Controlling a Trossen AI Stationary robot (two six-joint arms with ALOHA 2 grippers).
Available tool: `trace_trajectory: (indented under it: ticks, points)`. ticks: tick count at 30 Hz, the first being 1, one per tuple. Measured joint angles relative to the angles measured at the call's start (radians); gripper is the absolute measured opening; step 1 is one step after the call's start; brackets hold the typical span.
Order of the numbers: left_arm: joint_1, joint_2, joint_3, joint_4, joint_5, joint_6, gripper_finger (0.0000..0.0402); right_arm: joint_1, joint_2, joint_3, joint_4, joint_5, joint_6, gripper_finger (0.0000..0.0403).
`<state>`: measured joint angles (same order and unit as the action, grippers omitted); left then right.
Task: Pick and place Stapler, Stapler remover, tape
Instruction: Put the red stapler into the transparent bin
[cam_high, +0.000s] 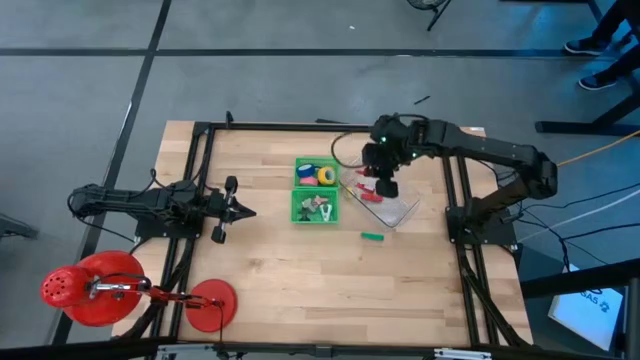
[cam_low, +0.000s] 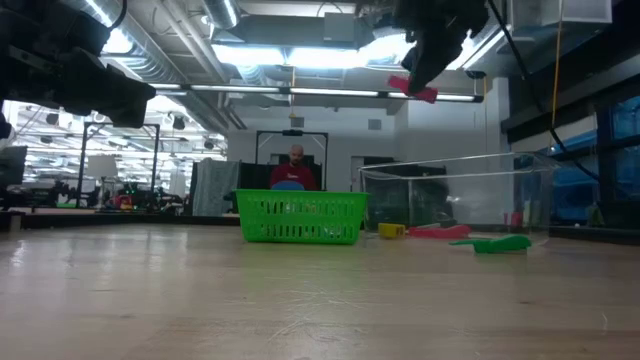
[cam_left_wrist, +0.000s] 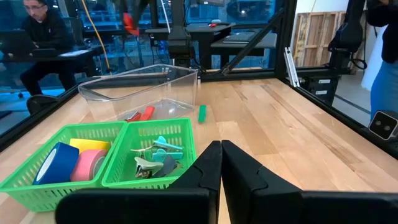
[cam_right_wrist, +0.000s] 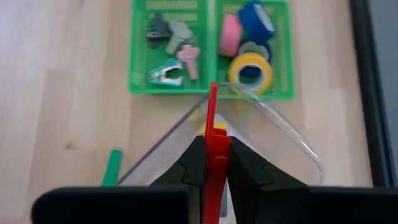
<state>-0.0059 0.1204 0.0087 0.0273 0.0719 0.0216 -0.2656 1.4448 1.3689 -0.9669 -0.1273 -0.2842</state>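
R gripper (cam_right_wrist: 211, 163) up in the air over the clear bin (cam_high: 398, 210), fingers clamped on a red stapler (cam_right_wrist: 214, 152); L gripper (cam_left_wrist: 220, 163) closed, empty, well up over the table's left part, pointing at the green basket (cam_high: 297, 192); tape (cam_right_wrist: 250, 70) rolls in one basket half, removers (cam_right_wrist: 166, 73) in the other; green stapler (cam_high: 372, 237) on the table nr the bin.

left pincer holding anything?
No. In its wrist view the left pincer is shut on nothing, fingers pressed together above bare table, short of the green baskets.
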Motion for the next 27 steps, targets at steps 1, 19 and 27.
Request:
trace_trajectory:
  ticks: [1,19,27]
  points:
    - [0.0,0.0,0.0,0.0,0.0,0.0,0.0008,-0.017,0.0,0.0,0.004,-0.005,0.012,0.004]
    - [0.0,0.0,0.0,0.0,0.0,0.0,0.0005,-0.138,0.122,-0.004,0.029,-0.008,0.128,0.004]
    - [0.0,0.0,0.0,0.0,0.0,0.0,0.0008,-0.145,0.139,-0.27,0.345,0.009,0.229,0.004]
